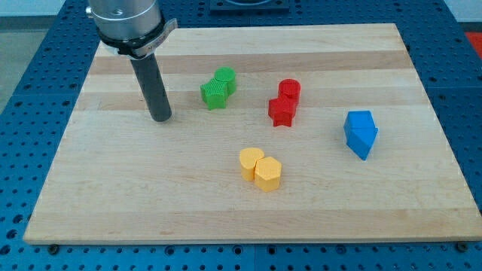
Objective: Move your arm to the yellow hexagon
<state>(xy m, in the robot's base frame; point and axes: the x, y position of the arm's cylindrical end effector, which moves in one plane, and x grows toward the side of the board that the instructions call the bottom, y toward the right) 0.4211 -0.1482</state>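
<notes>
yellow plastic hexagon block (268, 174): low centre, touching yellow heart block (251, 162) at its upper left. my tip (160, 118): well apart, upper left; no claw fitted. risk: diagonal approach nudges heart first, scattering pair.

yellow hexagon (267, 174), pale striped wooden board (376, 211)

My arm enters at the view's top left, where only its grey, rounded end housing shows, cut off by the frame's upper edge. From that housing a straight dark rod hangs down, close to upright. My tip (160, 118) sits at the rod's lower end, in the upper left part of the view, down at the surface beneath it.
</notes>
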